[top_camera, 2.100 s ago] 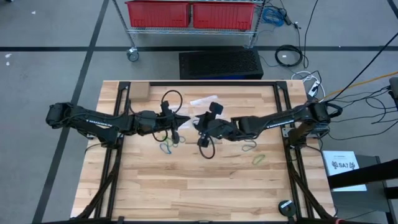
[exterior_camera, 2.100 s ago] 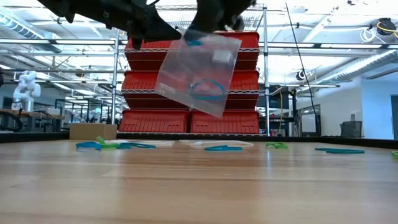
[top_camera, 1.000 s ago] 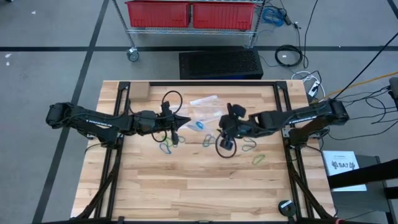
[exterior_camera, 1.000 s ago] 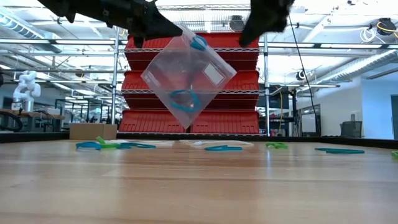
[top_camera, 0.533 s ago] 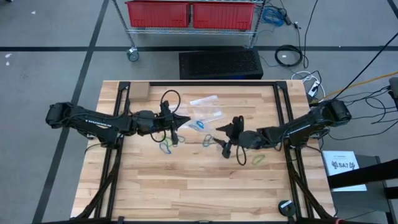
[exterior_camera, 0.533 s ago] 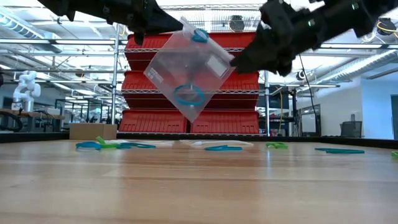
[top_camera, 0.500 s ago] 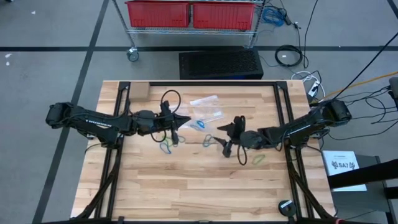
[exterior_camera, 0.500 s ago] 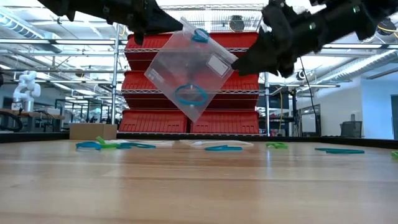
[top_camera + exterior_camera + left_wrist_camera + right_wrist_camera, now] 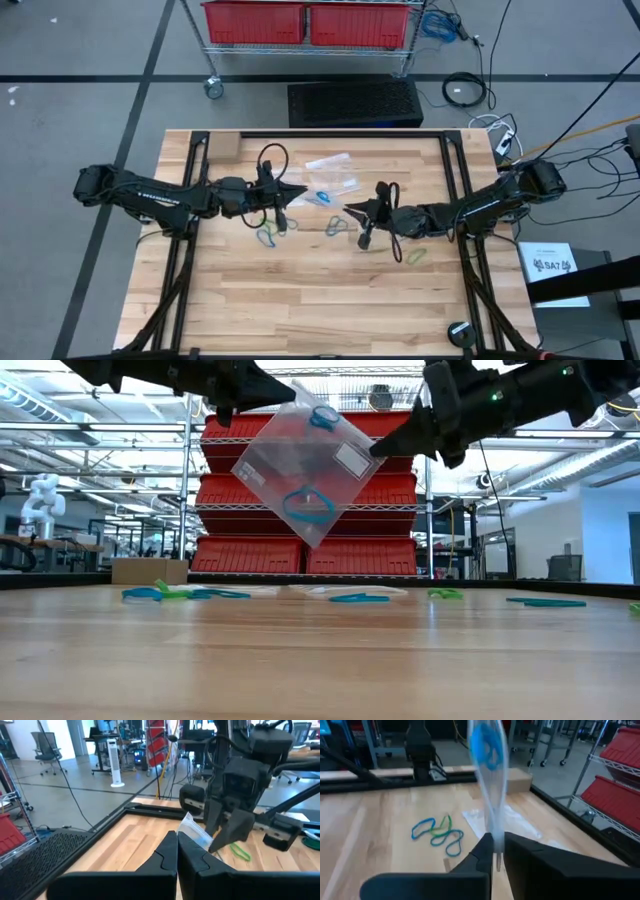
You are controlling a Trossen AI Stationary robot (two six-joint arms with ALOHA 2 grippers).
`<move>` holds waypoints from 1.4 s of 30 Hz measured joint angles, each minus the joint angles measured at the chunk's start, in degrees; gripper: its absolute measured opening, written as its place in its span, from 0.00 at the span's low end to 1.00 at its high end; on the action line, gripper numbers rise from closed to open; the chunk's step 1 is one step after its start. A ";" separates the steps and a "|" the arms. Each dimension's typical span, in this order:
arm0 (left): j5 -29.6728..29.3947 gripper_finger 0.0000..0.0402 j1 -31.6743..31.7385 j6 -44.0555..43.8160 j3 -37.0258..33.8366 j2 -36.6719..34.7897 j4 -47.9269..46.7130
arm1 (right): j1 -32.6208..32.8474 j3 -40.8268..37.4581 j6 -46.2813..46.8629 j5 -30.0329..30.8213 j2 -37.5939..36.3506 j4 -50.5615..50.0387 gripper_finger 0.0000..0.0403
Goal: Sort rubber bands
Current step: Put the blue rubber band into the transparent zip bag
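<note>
Now both my pincers clamp clear bag aloft: left pincer shut on 11 o'clock corner, right pincer shut on 3 o'clock edge. 2 blue rubber bands inside. Best: pull edges gently apart, keep mouth up. Loose bands lie on table below; spare bags at 12 o'clock, clear of me.

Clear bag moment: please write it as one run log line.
left gripper: shut on clear bag | right gripper: shut on clear bag | bag: held above table, blue bands inside
</note>
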 joint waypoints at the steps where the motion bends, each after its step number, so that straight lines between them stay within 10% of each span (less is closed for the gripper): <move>1: 0.00 0.00 0.00 0.00 0.02 0.00 0.02 | 0.01 0.11 0.00 -0.02 -0.62 -0.17 0.03; 30: 1.77 0.00 -1.11 0.07 -0.02 6.60 8.96 | 0.11 19.58 -2.55 -0.45 -3.67 -33.12 0.02; 42: -0.26 0.00 -1.04 4.78 -0.02 3.79 7.15 | 0.12 21.29 -1.40 -0.21 -3.78 -38.48 0.35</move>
